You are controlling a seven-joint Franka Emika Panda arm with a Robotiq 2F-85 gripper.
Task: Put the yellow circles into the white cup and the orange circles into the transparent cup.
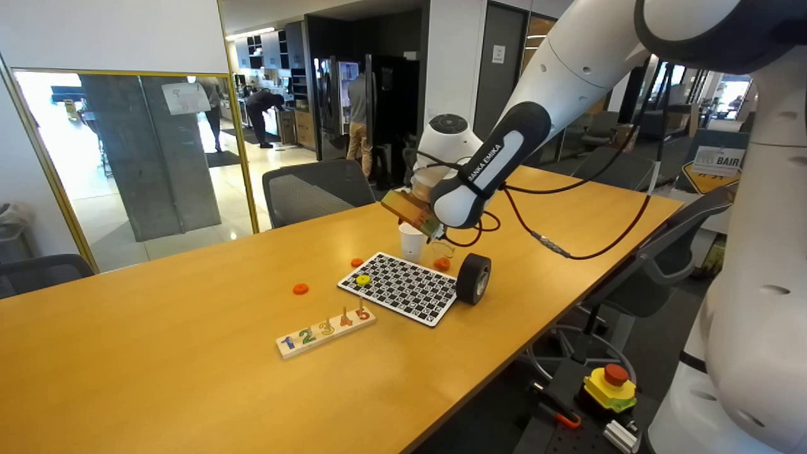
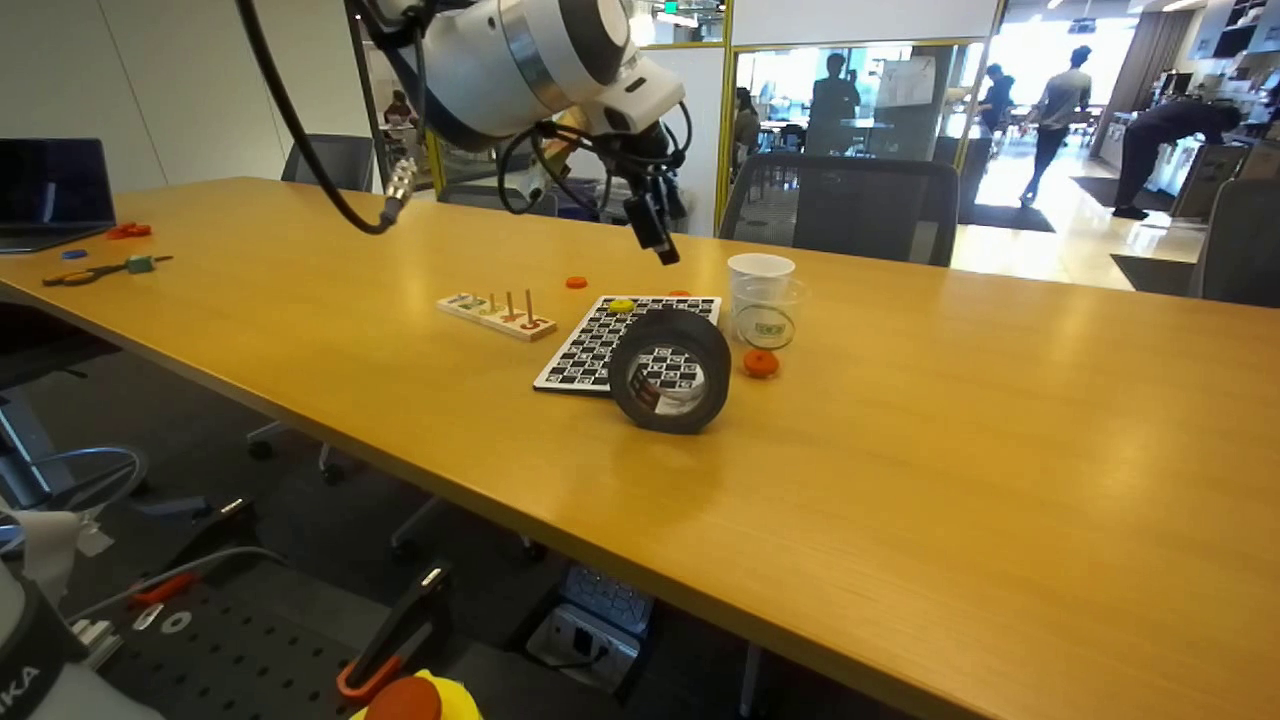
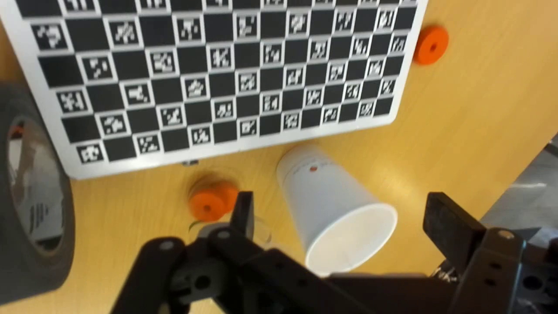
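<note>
A yellow circle point(image 1: 362, 280) lies on the checkered board, also in an exterior view point(image 2: 621, 306); the wrist view does not show it. Orange circles lie on the table beyond the board point(image 1: 300, 289) and by its edge point(image 1: 357, 262); the latter shows in the wrist view point(image 3: 431, 45). Further orange discs point(image 3: 207, 204) appear at the bottom of the transparent cup point(image 2: 785, 300), which my left finger partly covers in the wrist view. The white cup point(image 3: 322, 192) stands upright beside it; no disc shows in its visible inside. My gripper point(image 3: 338, 209) is open and empty, above the white cup's side.
The checkered board point(image 1: 410, 287) lies beside the cups. A black tape roll point(image 2: 625, 395) stands on its edge by the board's corner. A wooden number peg board point(image 1: 325, 333) lies nearby. A laptop point(image 2: 55, 190) and pliers point(image 2: 85, 273) are at the table's far end.
</note>
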